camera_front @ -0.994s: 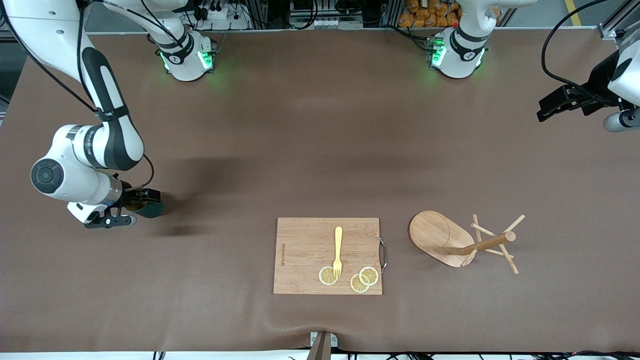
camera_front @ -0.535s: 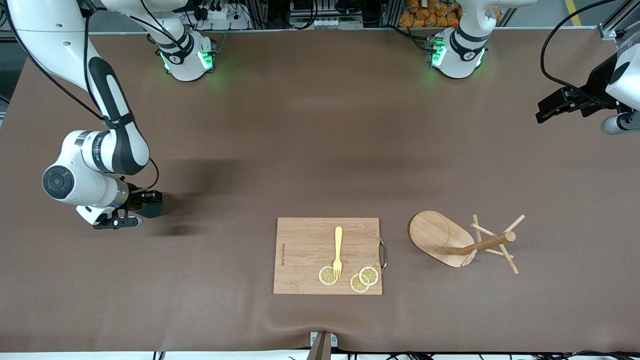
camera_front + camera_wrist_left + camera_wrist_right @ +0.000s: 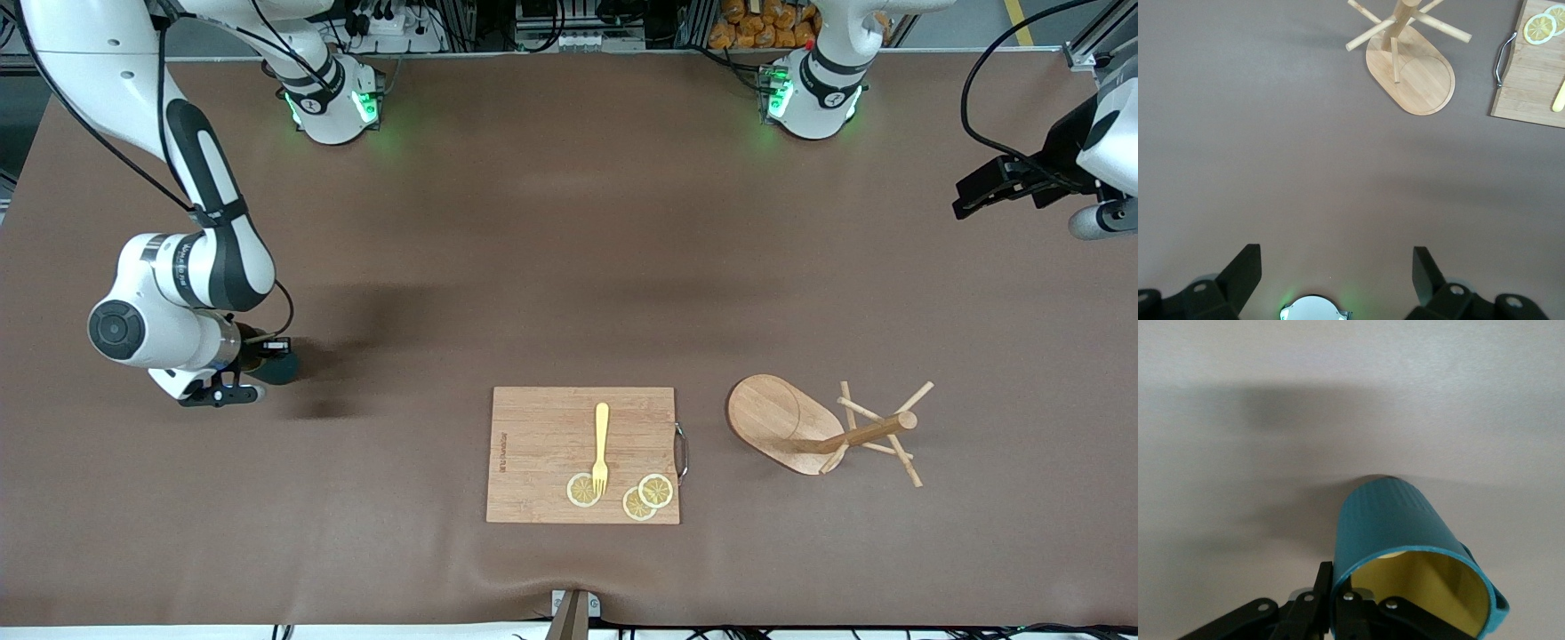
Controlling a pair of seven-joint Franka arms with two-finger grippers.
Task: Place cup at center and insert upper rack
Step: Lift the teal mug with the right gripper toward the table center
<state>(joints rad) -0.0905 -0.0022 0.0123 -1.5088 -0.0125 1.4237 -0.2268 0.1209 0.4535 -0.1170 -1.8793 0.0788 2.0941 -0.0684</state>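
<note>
A brown table surface is spread under both arms. The right gripper is clamped on the rim of the cup at the right arm's end; the table's center lies toward the left arm from it. The cutting board lies off the way. The upper rack stands upright, post pointing up, nearer the waiting, wide-open left gripper
</note>
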